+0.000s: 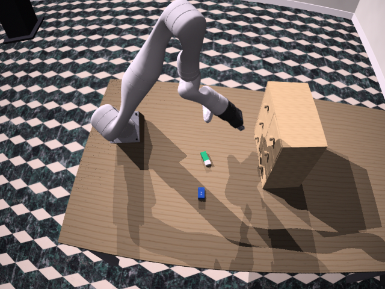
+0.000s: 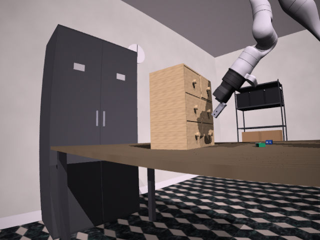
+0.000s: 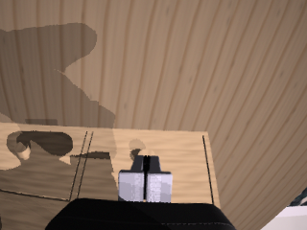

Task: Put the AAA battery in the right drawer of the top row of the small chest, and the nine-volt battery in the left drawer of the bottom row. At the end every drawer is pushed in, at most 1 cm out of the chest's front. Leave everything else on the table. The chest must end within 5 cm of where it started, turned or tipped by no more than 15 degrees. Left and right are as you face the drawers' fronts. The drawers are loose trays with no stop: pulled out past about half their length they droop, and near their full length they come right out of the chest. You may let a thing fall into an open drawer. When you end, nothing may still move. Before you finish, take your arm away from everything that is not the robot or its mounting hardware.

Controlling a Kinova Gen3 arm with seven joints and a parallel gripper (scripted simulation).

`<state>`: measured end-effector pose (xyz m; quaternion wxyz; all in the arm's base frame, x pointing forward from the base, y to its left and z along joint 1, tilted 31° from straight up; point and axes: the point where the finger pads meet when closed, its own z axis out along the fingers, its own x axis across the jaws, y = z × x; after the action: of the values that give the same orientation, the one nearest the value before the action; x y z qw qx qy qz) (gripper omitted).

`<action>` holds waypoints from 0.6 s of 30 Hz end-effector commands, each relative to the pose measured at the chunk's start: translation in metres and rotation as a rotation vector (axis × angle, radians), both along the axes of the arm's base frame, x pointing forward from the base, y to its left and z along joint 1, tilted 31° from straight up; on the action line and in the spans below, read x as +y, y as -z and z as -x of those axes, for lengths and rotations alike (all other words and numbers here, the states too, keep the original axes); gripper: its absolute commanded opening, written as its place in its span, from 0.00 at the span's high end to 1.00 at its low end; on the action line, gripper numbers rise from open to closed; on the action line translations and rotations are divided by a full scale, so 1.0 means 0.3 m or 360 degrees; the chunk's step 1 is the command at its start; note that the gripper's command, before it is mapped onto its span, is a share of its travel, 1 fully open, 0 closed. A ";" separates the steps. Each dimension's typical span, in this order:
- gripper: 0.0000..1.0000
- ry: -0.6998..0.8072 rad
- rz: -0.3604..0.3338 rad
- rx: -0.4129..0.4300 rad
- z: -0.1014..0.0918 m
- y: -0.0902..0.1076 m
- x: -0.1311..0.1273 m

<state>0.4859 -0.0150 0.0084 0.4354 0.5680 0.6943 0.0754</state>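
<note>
Above the wooden table [image 1: 174, 217] [image 2: 170, 160] [image 3: 192, 57], the end effector [image 1: 240, 127] [image 2: 215, 115] [image 3: 146, 171] hangs closed, gripping nothing.

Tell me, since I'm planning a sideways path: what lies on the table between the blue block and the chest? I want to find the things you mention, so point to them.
In the top view, only shadows fall between the blue block [image 1: 201, 192] [image 2: 269, 142] and the chest [image 1: 296, 115] [image 2: 168, 111].

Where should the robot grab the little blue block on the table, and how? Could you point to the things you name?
Probably from straight above, fingers on the two long sides of the blue block [image 1: 201, 192] [image 2: 268, 142], near its middle. It lies low on the table [image 1: 174, 224] [image 2: 232, 160], longer than it is wide, so the narrow way across should fit easiest. Nothing stands against those sides.
</note>
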 end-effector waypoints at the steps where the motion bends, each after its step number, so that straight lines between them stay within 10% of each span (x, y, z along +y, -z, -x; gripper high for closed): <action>1: 1.00 -0.0001 0.0005 -0.0002 0.002 0.006 -0.007; 18: 1.00 -0.0020 0.0006 -0.0031 -0.005 0.012 -0.012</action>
<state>0.4874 -0.0183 0.0050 0.4425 0.5624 0.6936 0.0823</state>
